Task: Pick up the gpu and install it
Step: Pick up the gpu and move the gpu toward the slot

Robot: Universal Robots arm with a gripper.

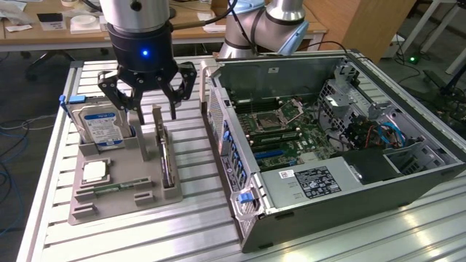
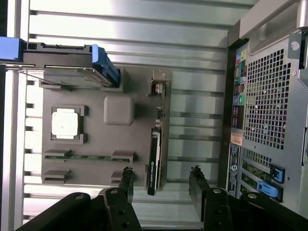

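Gpu, a thin green circuit-board card with silver bracket [image 2: 155, 144], stands on edge along the grey plastic tray's [image 2: 139, 110] edge nearest the black computer case [image 1: 407, 191]. Your gripper [image 2: 161, 172] hovers above it, jaws spread to straddle it.

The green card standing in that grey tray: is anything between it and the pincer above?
Nothing visible does. The open pincer hangs above the gpu, which stands on edge in the grey tray, only air between them.
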